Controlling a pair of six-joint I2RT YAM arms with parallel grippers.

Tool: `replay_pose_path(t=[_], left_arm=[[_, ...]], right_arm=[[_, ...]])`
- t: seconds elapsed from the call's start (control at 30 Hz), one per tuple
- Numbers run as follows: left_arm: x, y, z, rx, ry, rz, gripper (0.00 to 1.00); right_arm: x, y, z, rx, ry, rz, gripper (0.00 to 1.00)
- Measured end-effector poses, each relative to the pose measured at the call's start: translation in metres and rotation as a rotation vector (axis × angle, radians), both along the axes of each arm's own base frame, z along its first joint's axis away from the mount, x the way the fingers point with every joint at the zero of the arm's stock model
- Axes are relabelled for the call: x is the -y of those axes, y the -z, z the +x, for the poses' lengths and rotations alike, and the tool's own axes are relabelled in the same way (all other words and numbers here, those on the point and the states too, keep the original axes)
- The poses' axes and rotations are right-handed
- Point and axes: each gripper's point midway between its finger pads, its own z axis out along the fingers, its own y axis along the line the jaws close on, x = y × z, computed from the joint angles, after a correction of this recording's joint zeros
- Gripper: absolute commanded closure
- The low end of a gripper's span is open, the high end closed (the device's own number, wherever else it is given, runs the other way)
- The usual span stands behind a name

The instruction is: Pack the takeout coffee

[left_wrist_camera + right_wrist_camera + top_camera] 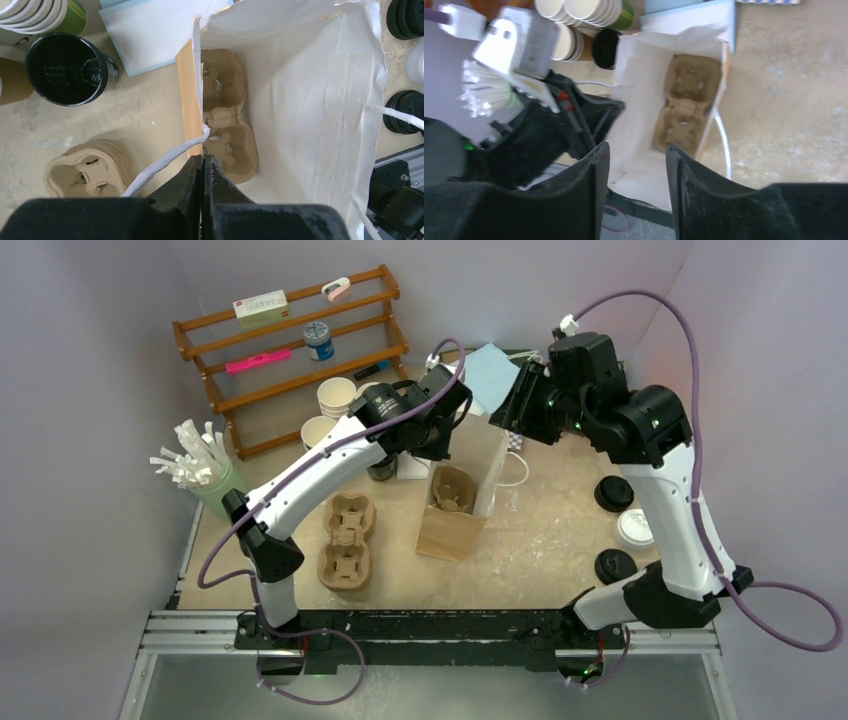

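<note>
Over the counter (560,530), the left tool (202,161) is pinched tight at the left rim of the open paper bag (310,100); whether paper sits between its jaws I cannot tell. The right tool (636,147) hovers above the bag, jaws about half open, holding nothing. Stacked paper cups (337,396) stand left of the bag. A pulp tray (226,120) lies inside it.

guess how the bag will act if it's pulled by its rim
Likely floppy: the bag has thin, creased paper walls, so the rim would probably bend before the bag moves. Probably light, since only a tray shows inside. Standing tall and open, it may tip rather than slide.
</note>
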Motion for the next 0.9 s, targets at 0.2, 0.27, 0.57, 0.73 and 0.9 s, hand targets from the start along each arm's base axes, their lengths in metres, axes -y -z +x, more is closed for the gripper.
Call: replay_pose_path(t=[0.2,0.27,0.57,0.73,0.9], left_arm=[[0.004,0.006,-0.007,-0.053,-0.045,-0.054,1.0],[0.005,0.009,-0.011,-0.077,-0.075,-0.075,1.0],[-0.009,0.004,-0.028,-0.121,-0.211,-0.207,1.0],[-0.025,0.009,-0.043,-0.131,-0.259,-0.254,1.0],[-0.027,0.013,-0.046,-0.132,-0.307,-0.331,1.0]], right_arm=[[-0.035,0.004,0.014,-0.043,-0.07,0.025,1.0],[-0.05,0.019,0.017,-0.079,-0.086,0.004,1.0],[-0.078,0.103,-0.001,-0.237,-0.108,-0.167,1.0],[-0.064,0.153,-0.023,-0.297,-0.115,-0.244,1.0],[-0.063,0.171,-0.04,-0.309,-0.12,-0.289,1.0]])
